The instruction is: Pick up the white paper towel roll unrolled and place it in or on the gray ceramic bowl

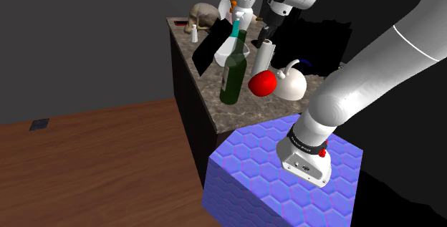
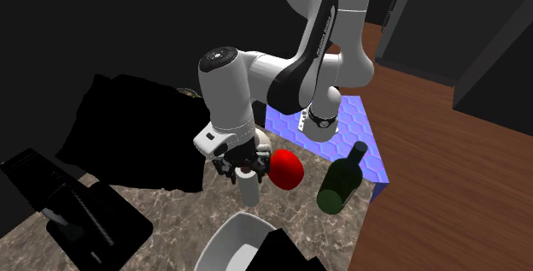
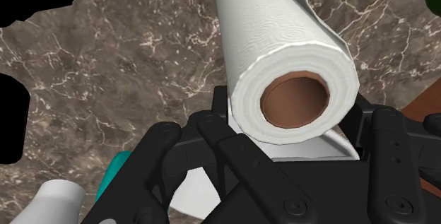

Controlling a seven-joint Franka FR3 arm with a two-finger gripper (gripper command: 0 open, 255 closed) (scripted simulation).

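Clamping the paper towel roll (image 3: 283, 53) at its upper end, the black fingers (image 3: 385, 145) grip it from both sides, and the roll stands upright. You find it over the marble table (image 2: 184, 226), just beside a red round object (image 2: 286, 168). In the second exterior view, a green bottle (image 2: 340, 184) stands right of that, and the white bowl (image 2: 235, 239) sits nearer.

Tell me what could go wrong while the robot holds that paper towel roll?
1. The fingers clasp the paper towel roll near one end, so it might tilt or slip out.
2. The red ball and green bottle sit right beside it; a careless swing could knock the bottle over.
3. The bowl is crowded by a dark object, so the roll might miss.
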